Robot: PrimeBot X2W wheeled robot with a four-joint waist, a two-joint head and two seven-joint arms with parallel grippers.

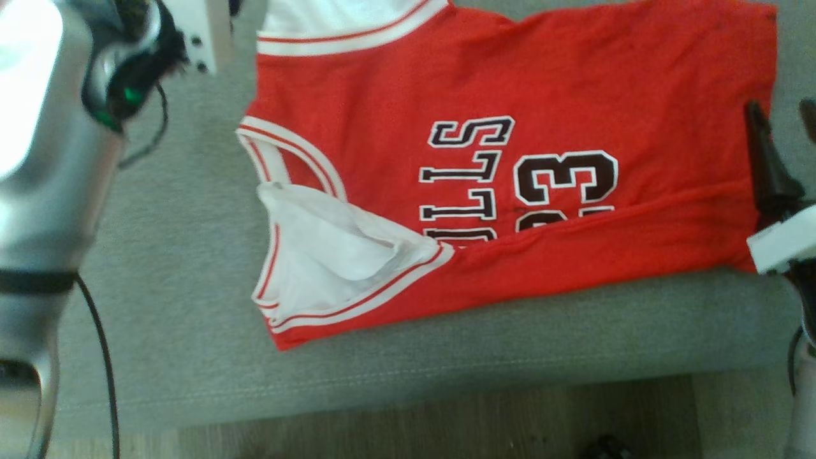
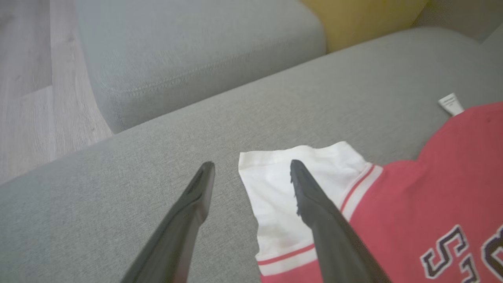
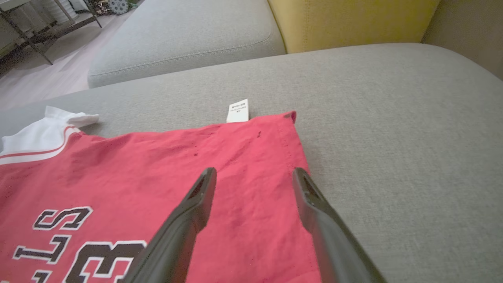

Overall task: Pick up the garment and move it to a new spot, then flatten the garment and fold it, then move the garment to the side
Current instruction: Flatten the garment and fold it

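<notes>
Red jersey (image 1: 574,83): black, white-edged letters read "LLS", the rest is tucked under a fold. Beside them a big "3" and part of another digit. Print on the white tag (image 3: 238,111) is too small to read.

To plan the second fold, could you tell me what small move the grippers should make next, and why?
Probably lower both open grippers and pinch the jersey's far edge. The near edge is already folded over the print. The left gripper straddles the white strap's side, and the right gripper hangs over the hem.
</notes>
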